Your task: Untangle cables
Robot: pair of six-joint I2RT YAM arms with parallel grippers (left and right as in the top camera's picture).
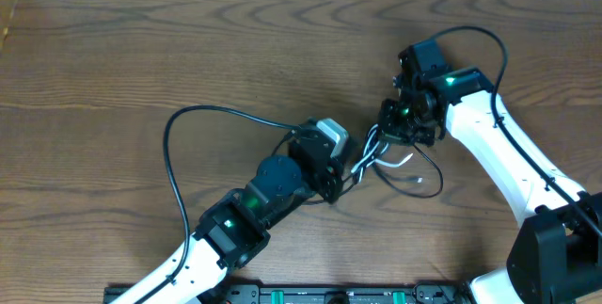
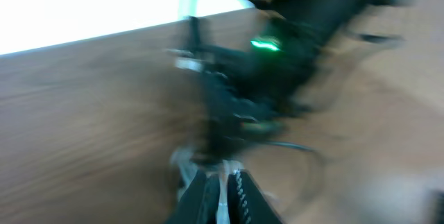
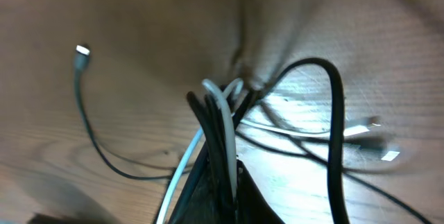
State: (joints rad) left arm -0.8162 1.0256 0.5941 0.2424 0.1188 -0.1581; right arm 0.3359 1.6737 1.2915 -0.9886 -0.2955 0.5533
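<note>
The cables point(image 1: 372, 156), thin white and black strands, are bunched between my two grippers at the middle of the table. A black loop point(image 1: 425, 180) trails off to the right. My left gripper point(image 1: 344, 178) is easing open at a white cable point(image 2: 222, 202); its wrist view is blurred, with the right arm point(image 2: 277, 64) just beyond. My right gripper point(image 1: 383, 140) is shut on a bundle of cables, a white strand point(image 3: 223, 113) against a black one point(image 3: 207, 123), which rises from the jaws point(image 3: 225, 154) and bends over. A dark cable with a small plug point(image 3: 82, 50) lies on the left.
The wooden table point(image 1: 141, 50) runs under everything. Two more plugs point(image 3: 378, 141) lie on the right in the right wrist view. A thicker black cable point(image 1: 179, 153) arcs from the left arm, and another point(image 1: 480, 36) loops over the right arm.
</note>
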